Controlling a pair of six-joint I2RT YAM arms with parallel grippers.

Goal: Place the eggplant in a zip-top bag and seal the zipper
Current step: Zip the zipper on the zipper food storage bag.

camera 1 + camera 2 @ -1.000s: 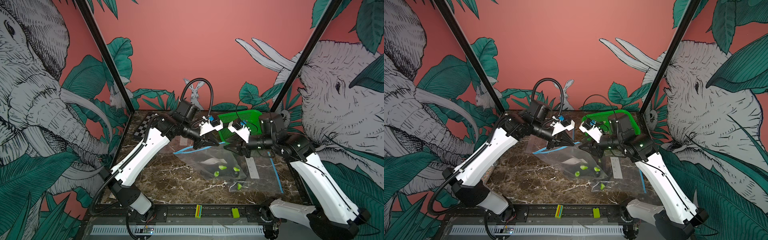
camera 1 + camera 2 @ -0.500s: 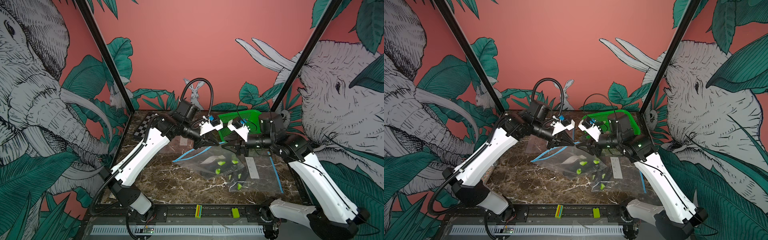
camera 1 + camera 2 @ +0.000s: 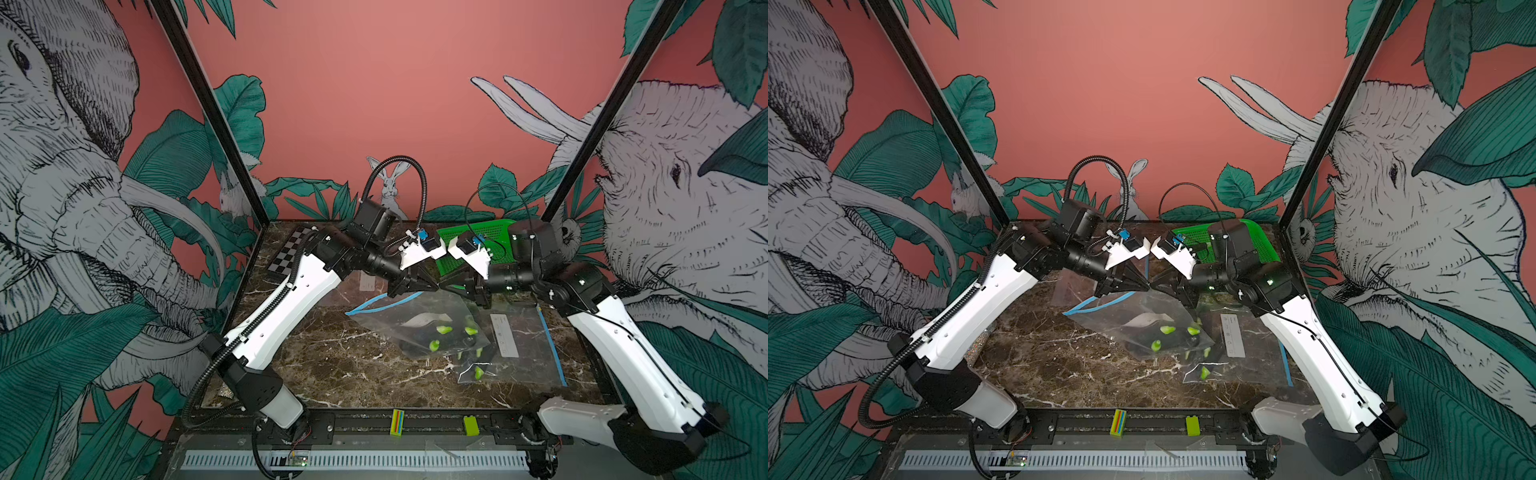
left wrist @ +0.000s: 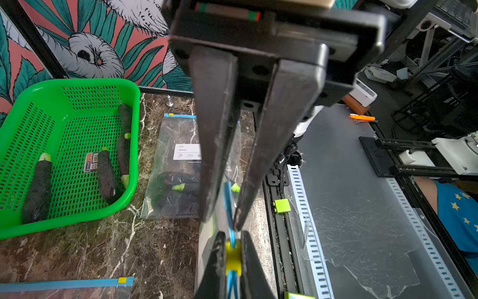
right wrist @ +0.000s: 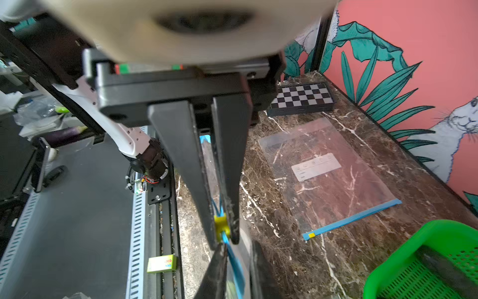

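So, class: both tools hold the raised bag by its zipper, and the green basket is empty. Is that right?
No. The basket is not empty: the left wrist view shows several eggplants in it. The rest stands: the left tool and right tool both hold the raised bag by its zipper.

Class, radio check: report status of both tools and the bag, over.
Left tool shut on blue zipper of zip-top bag. Right tool shut on yellow slider. Eggplants inside; seal unclear. Second filled bag close beside.
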